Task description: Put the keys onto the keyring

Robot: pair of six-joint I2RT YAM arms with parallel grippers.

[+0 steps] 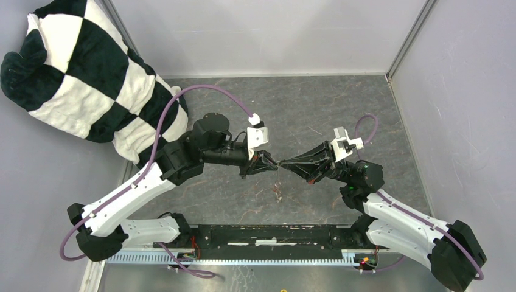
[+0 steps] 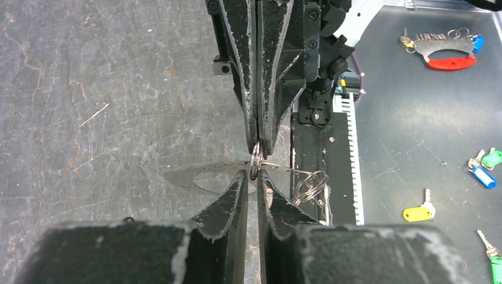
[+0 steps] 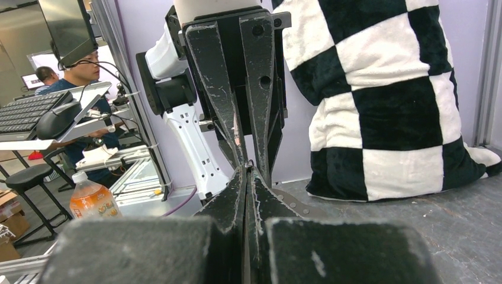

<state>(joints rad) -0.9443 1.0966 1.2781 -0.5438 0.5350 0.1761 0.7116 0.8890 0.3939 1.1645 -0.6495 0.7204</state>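
keyring [image 2: 195, 177]: thin flat silvery loop with a toothed edge; in the left wrist view it lies across the frame at fingertip level; its middle passes the spot where the two grippers meet; cannot tell whether it is lifted or rests on the table [image 2: 89, 118].
small ring [image 2: 256, 160]: stands upright at that spot, touching it; past it the keyring runs on to a bunch of wire rings [image 2: 311, 184] just beside the tips.
top view: something small and reddish dangles under the meeting point; probably the keyring's bunch of wire rings; too small to be sure.

right gripper [image 2: 258, 147]: jaws fully closed; tips pinch the top of the small ring.
left gripper [image 2: 253, 177]: jaws almost closed, a narrow slit between them; the small ring's lower edge and the keyring's middle sit at that slit; cannot tell whether it has hold of either.

step, judged: threading is in hand; the two tips are nose to nose over mid-table with ring and loop brought together; no sign yet that a key sits on the loop.

next move, judged: one claw has to hold its part dead steady while the other feeds the small ring past the loop's end; very small, slow motion; keep the tips aligned; the left claw needs a sure pinch first, else the thin metal slips out and drops.
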